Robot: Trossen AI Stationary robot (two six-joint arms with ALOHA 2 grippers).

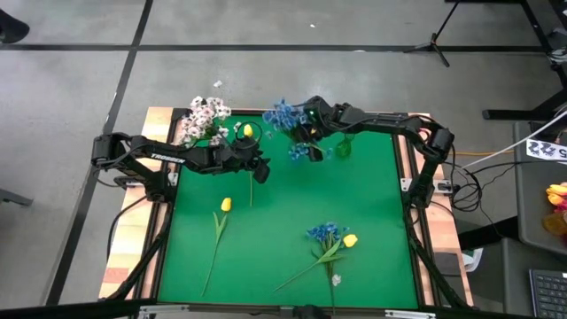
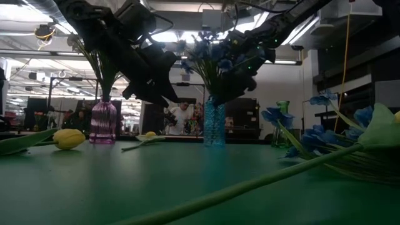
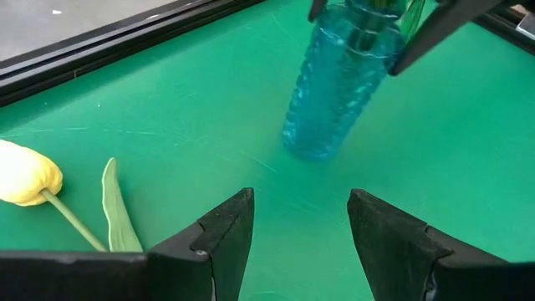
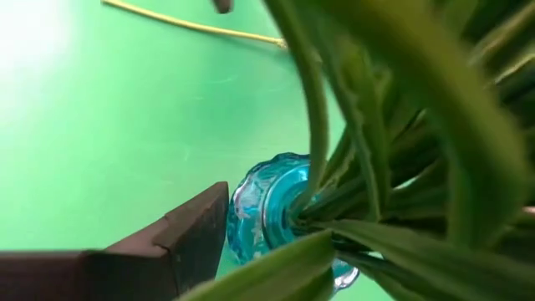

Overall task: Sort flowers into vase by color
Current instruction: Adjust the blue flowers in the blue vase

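A blue glass vase point(image 2: 214, 123) at the mat's far middle holds blue flowers point(image 1: 283, 115) on green stalks point(image 4: 368, 167). My right gripper point(image 1: 307, 135) is open just above the vase mouth point(image 4: 267, 209). Its fingers point(image 3: 435, 33) stand on either side of the stalks. My left gripper point(image 3: 297, 230) hovers open over the mat, left of the vase and pointing at it. Beside it a yellow tulip point(image 3: 25, 171) lies on the mat. White flowers point(image 1: 205, 120) stand in a pink vase point(image 2: 103, 122) at the far left. My right gripper comes slanting down from the far right with the blue flowers' stalks between its open fingers. Leaves hide one finger in the right wrist view. The other finger point(image 4: 180, 238) stands clear beside the vase rim. Whether any finger touches the stalks, I cannot tell.
A green vase point(image 2: 282, 122) stands right of the blue one. A second yellow tulip point(image 1: 225, 206) lies left of the mat's middle, its stalk pointing toward the near edge. A bunch of blue blooms point(image 1: 326, 234) with a yellow bud point(image 1: 350, 239) lies near the right front. Bare mat lies between them.
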